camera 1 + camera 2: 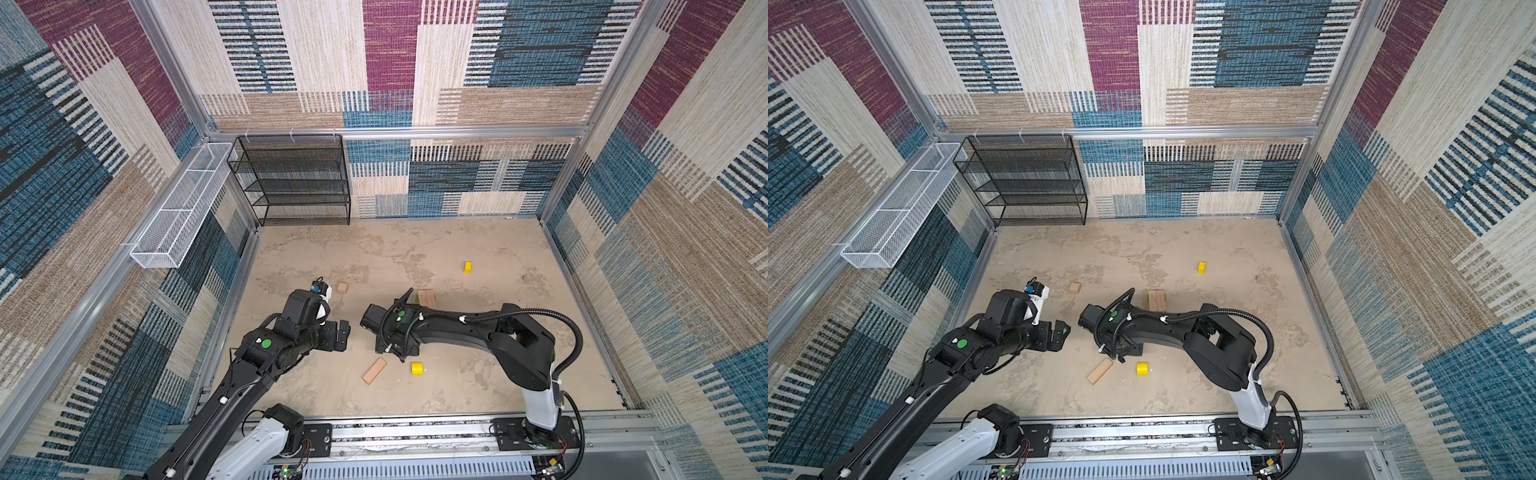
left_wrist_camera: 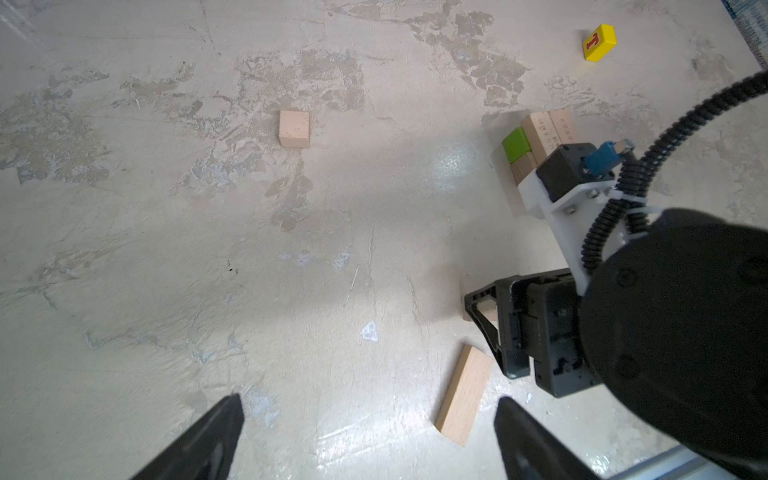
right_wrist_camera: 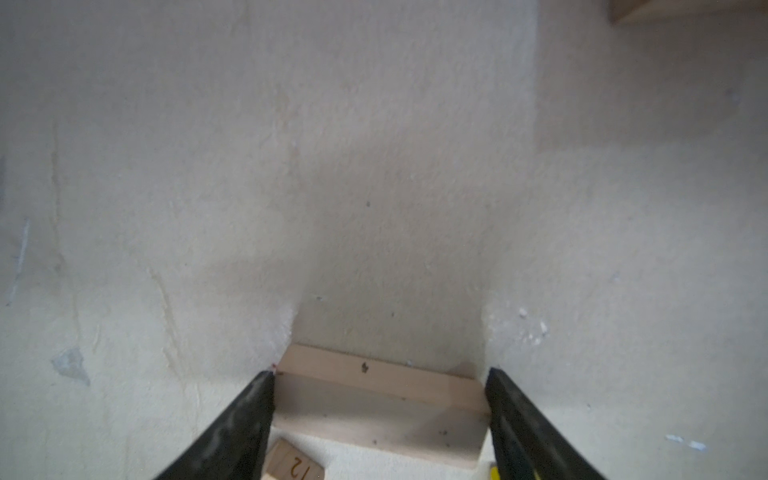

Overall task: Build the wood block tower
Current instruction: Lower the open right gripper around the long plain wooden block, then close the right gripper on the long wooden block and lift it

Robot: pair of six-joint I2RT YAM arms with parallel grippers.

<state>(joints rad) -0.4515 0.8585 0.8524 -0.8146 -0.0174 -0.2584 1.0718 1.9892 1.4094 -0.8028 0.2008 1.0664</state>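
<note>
Near the tower (image 1: 427,297), the right jaws straddle a tan plank (image 3: 374,399) end to end, contact uncertain; the left jaws hang wide, empty. A tip-only hold risks it swivelling loose.

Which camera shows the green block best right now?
Left wrist view: the green block shows clearly, sitting against the tan planks. In both top views the right arm covers it almost entirely. The right wrist view does not show it.
</note>
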